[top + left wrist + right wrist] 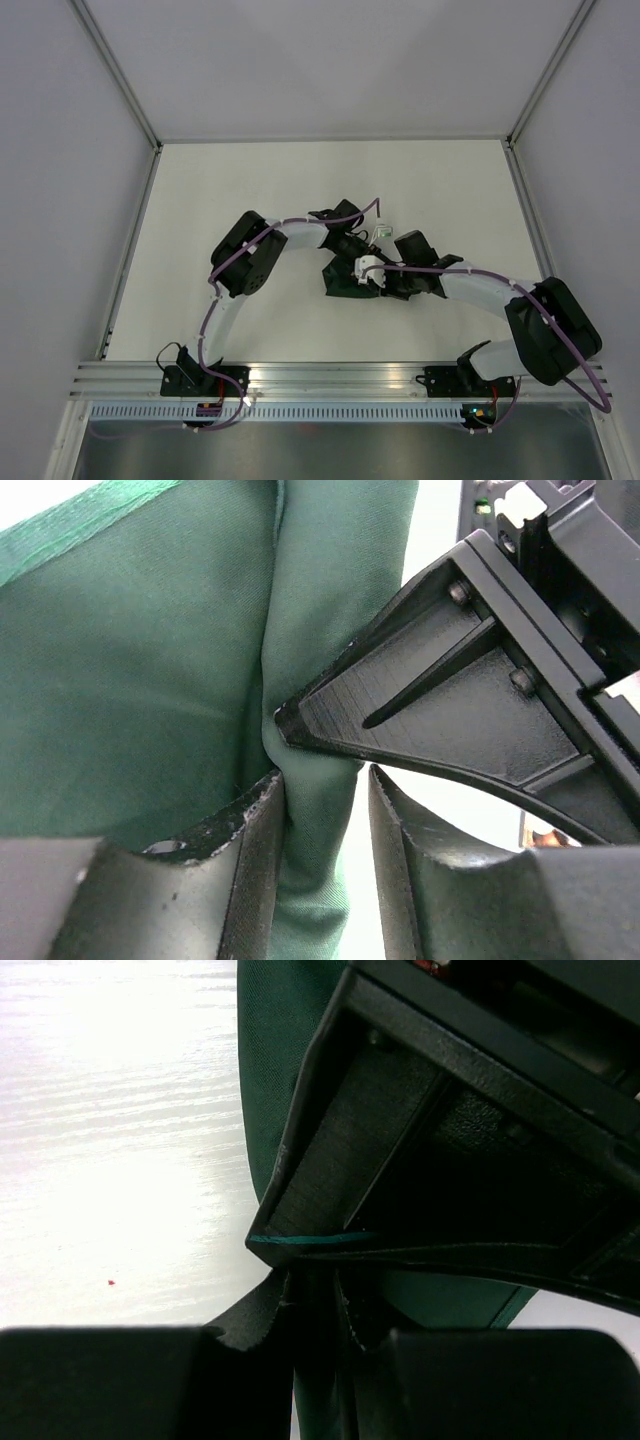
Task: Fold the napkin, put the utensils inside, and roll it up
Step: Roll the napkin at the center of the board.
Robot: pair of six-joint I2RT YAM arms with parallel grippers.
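The dark green napkin (338, 282) lies bunched on the white table between both arms. In the left wrist view the napkin (130, 680) fills the left side, and a hanging fold of it runs between my left gripper (325, 785) fingers. It touches the left finger and leaves a gap to the right one. My right gripper (315, 1290) is shut on a fold of the napkin (265, 1060). Its finger (440, 700) presses the cloth just above my left fingers. In the top view the left gripper (355, 258) and the right gripper (385, 282) meet over the napkin. The utensils are hidden.
White tabletop (250, 190) enclosed by white walls with metal frame rails (125, 260) at the left and right. An aluminium rail (340, 378) carries the arm bases at the near edge. Bare table (110, 1140) shows left of the napkin in the right wrist view.
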